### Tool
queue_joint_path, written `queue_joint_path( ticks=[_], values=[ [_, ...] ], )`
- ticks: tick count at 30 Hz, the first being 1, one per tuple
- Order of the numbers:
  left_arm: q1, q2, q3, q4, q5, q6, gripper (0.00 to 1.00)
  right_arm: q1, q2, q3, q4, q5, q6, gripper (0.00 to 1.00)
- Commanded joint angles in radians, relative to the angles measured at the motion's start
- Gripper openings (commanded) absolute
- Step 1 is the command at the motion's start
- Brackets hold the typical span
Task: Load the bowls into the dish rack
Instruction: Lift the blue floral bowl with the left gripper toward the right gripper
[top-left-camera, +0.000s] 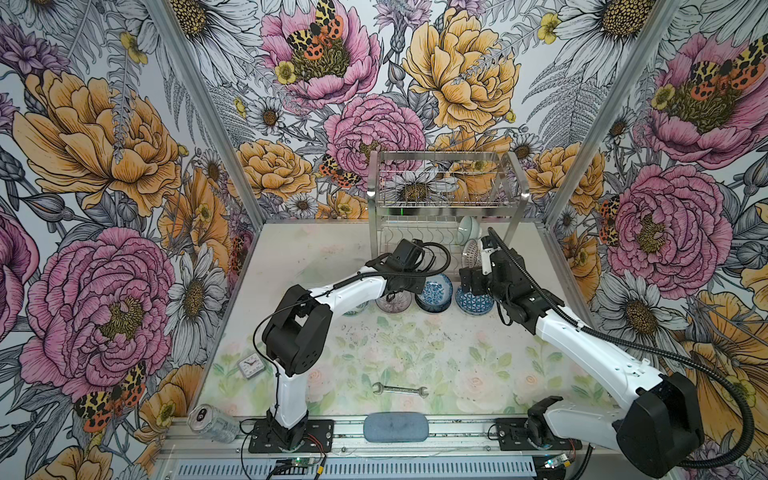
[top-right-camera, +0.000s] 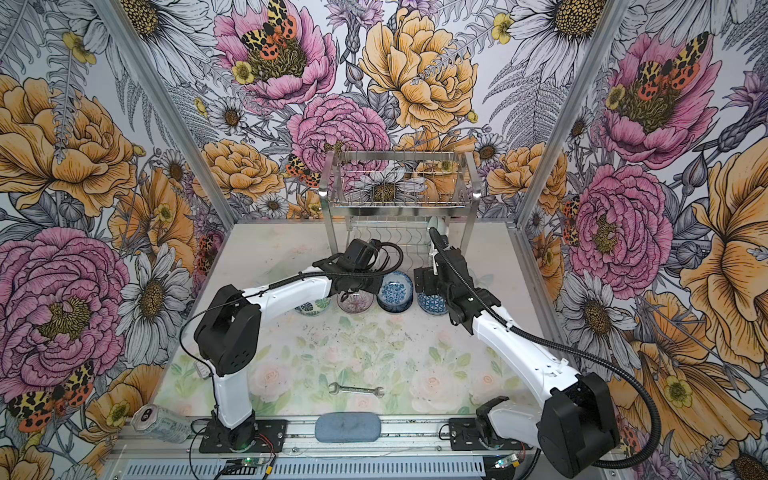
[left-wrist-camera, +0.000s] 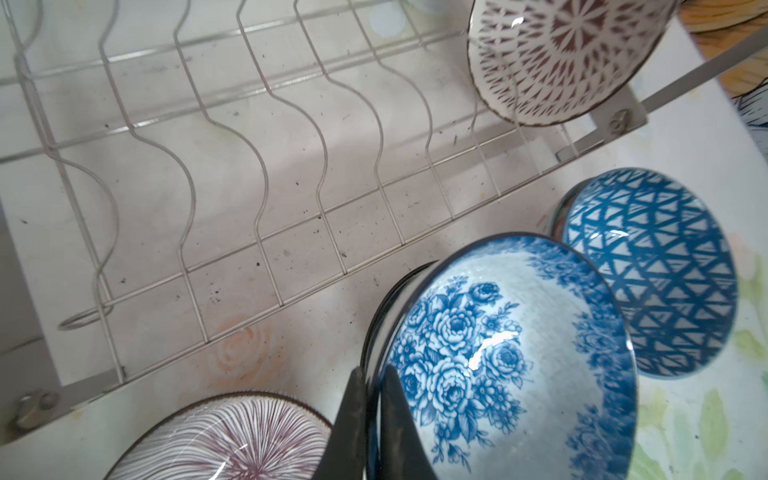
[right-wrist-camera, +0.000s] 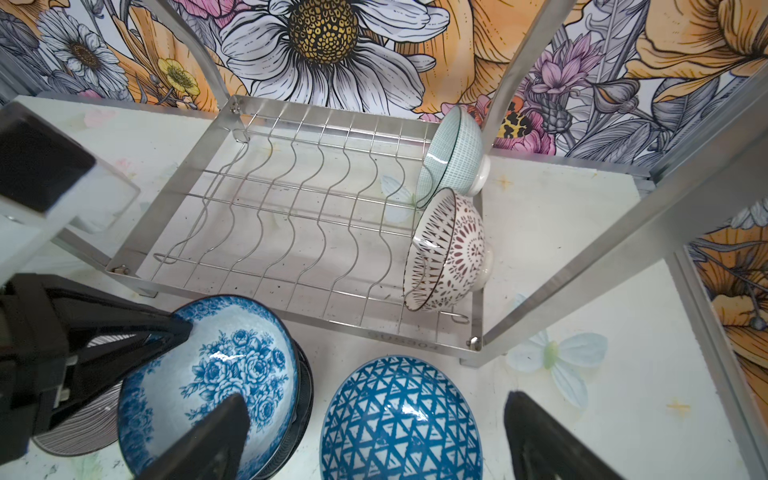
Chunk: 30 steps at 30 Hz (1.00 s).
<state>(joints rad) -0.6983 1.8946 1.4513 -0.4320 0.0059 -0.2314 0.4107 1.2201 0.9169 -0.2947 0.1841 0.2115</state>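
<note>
The left gripper (left-wrist-camera: 372, 374) is closed narrowly on the rim of the blue flowered bowl (left-wrist-camera: 498, 353), with one finger inside and one outside. This bowl is seen tilted above a dark-rimmed bowl (right-wrist-camera: 306, 386); whether the two touch cannot be told. The right gripper (right-wrist-camera: 376, 397) is held wide open over the blue triangle bowl (right-wrist-camera: 399, 419), and nothing is gripped by it.

The rack (right-wrist-camera: 170, 208) stands directly behind the row of bowls, so its free slots lie straight ahead of the left gripper, beyond the held bowl. The slot wires are run from the front of the rack to its back. It is therefore judged that the bowl must be turned on its edge, with the rim in line with these wires, before it is lowered. The right end of the lower tier is taken by the red-patterned bowl (right-wrist-camera: 453, 249) and the pale green bowl (right-wrist-camera: 453, 153), both standing on edge. The other slots are free, and the left arm is the nearer one to them.

Open room is limited. The upper basket (top-left-camera: 449, 203) hangs over the lower tier, so a low entry from the front is probably needed. The striped bowl (left-wrist-camera: 232, 449) lies just beside the held bowl on the left. The triangle bowl and the open right gripper are just beside it on the right. A lift is judged safer before any sideways move.
</note>
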Motion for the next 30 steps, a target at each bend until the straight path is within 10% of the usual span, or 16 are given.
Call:
queue_joint_path(
  ticks=[1,19,30],
  values=[
    [-0.003,-0.120,0.009,0.107,-0.019,-0.029,0.00,-0.008,-0.025,-0.006,0.029,-0.051,0.035,0.98],
    [-0.037,-0.240,-0.129,0.433,-0.063,-0.122,0.00,0.027,0.095,0.067,0.107,-0.168,0.354,0.89],
    [-0.040,-0.246,-0.140,0.460,-0.067,-0.119,0.00,0.063,0.130,0.061,0.167,-0.080,0.440,0.38]
  ],
)
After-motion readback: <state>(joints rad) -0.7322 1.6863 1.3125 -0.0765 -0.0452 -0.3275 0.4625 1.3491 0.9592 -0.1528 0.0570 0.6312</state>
